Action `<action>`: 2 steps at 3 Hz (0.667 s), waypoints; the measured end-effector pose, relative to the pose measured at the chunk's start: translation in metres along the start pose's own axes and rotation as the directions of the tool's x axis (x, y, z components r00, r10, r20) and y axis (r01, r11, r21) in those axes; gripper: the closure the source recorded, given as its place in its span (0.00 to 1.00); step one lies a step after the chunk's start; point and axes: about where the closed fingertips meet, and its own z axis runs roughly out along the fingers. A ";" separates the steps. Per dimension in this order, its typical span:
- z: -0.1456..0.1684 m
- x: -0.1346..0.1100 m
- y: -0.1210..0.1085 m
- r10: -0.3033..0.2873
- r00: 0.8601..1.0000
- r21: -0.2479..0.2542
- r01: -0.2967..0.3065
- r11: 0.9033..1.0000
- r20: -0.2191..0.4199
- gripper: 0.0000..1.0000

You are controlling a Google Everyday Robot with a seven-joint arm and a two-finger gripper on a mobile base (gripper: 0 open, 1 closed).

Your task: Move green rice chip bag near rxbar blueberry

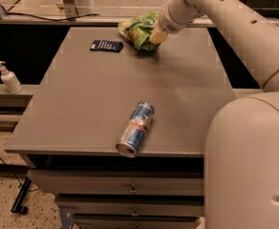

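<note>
The green rice chip bag (138,29) is held in my gripper (154,34) at the far side of the grey table (82,109), low over the surface. My gripper is shut on the bag's right side. The rxbar blueberry (106,46), a small flat dark navy bar, lies on the table just left of the bag, a short gap between them. My arm reaches in from the upper right.
A blue-and-silver drink can (136,128) lies on its side near the table's front edge. A white pump bottle (8,78) stands on a ledge to the left. My arm's large body (249,161) fills the lower right. Drawers (130,190) sit under the table.
</note>
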 end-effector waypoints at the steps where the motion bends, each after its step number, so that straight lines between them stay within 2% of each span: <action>1: 0.022 -0.009 0.005 -0.020 1.000 -0.019 0.020 1.000 -0.003 1.00; 2: 0.035 -0.025 0.018 -0.045 0.999 -0.055 0.046 0.997 0.015 1.00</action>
